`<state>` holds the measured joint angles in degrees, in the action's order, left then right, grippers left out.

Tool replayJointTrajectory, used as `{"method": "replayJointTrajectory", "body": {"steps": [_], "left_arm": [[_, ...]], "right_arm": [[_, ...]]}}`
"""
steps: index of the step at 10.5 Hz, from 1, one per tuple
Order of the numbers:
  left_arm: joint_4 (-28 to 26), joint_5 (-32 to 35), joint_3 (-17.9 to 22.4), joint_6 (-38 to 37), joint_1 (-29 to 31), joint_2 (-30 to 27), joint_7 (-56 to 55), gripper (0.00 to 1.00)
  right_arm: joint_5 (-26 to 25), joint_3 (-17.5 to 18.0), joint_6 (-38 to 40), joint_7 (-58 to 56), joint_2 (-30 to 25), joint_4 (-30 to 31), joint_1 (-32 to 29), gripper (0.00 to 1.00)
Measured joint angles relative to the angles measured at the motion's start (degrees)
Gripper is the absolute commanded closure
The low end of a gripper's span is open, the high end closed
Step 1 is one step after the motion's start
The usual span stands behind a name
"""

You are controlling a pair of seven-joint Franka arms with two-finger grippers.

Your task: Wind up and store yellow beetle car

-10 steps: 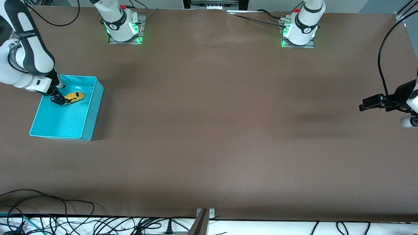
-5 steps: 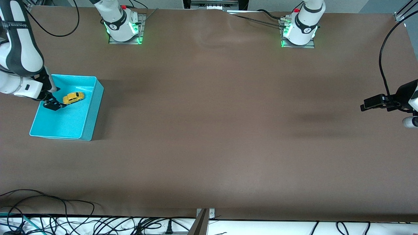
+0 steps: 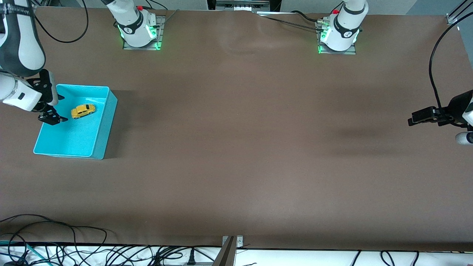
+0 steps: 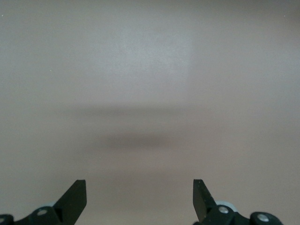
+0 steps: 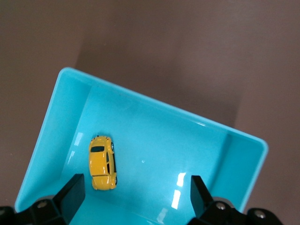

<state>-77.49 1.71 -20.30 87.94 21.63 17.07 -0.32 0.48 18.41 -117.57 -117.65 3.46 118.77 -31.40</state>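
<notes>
The yellow beetle car (image 3: 83, 111) lies on its wheels on the floor of the teal bin (image 3: 98, 137), close to the wall farther from the front camera. It also shows in the right wrist view (image 5: 102, 162), inside the bin (image 5: 140, 96). My right gripper (image 3: 52, 119) is open and empty, over the bin's edge at the right arm's end of the table, apart from the car. My left gripper (image 3: 410, 121) is open and empty over bare table at the left arm's end, where that arm waits. In the left wrist view, its fingertips (image 4: 75, 197) frame only table.
The brown table (image 3: 236, 147) stretches between the two arms. Both arm bases (image 3: 138, 27) stand along the edge farthest from the front camera. Cables (image 3: 74, 247) lie off the table's near edge.
My right gripper has let go of the yellow beetle car and has drawn up and away from it, toward the bin's edge. The car stays in the bin. The left arm has not moved.
</notes>
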Motion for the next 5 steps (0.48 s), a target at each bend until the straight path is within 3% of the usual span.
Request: {"method": "replayJointTrajectory", "body": {"steps": [3,5], "left_arm": [[0.0,0.0,0.0,0.0,0.0,0.0,0.0,0.0],[0.0,0.0,0.0,0.0,0.0,0.0,0.0,0.0]], "right_arm": [[0.0,0.1,2.1,18.8,-6.5,-0.2,4.9,0.0],[0.1,-1.9,2.1,30.9,-8.3,-0.4,9.1,0.0]]}}
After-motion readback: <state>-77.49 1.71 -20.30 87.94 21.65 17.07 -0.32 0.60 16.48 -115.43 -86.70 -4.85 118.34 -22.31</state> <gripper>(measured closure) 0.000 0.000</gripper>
